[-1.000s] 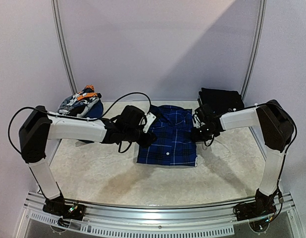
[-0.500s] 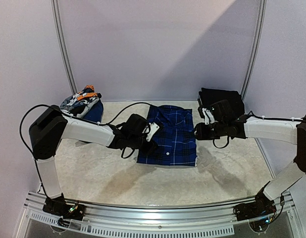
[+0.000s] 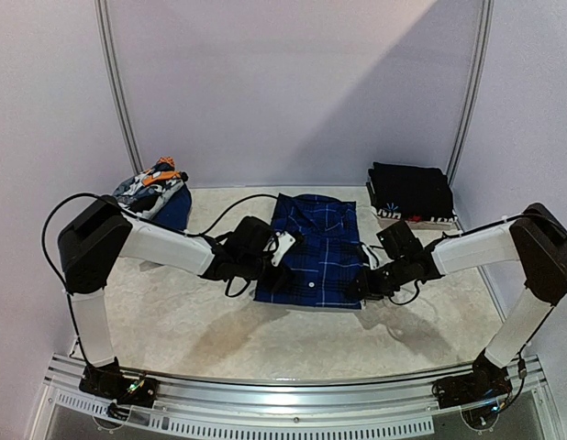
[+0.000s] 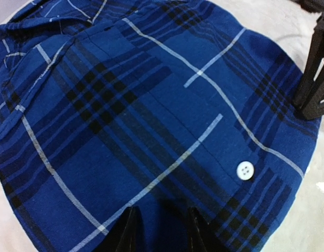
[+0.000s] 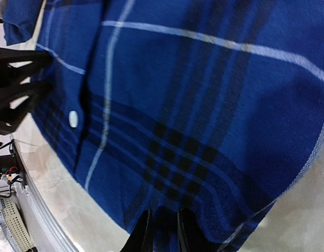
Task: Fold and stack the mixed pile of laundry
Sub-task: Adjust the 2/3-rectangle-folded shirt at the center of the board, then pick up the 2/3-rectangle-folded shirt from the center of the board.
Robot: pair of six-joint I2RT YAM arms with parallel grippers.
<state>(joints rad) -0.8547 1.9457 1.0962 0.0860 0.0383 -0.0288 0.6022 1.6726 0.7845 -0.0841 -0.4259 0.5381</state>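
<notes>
The blue plaid shirt (image 3: 322, 240) is lying folded flat at the middle of the table, its long axis running near to far, with the collar at the far end. Its near hem is being addressed from both sides. The left gripper (image 3: 283, 278) is being held at the near-left corner and the right gripper (image 3: 358, 291) at the near-right corner, the right being closer to its corner than the left. Both pairs of jaws are being kept narrow with plaid cloth lying between the fingers; whether that cloth is actually being clamped cannot be told. Against one second ago, the right gripper is being found much nearer, having left the far-right edge beside the black folded stack (image 3: 410, 191). The left has shifted slightly nearer, and the shirt is keeping its place.
</notes>
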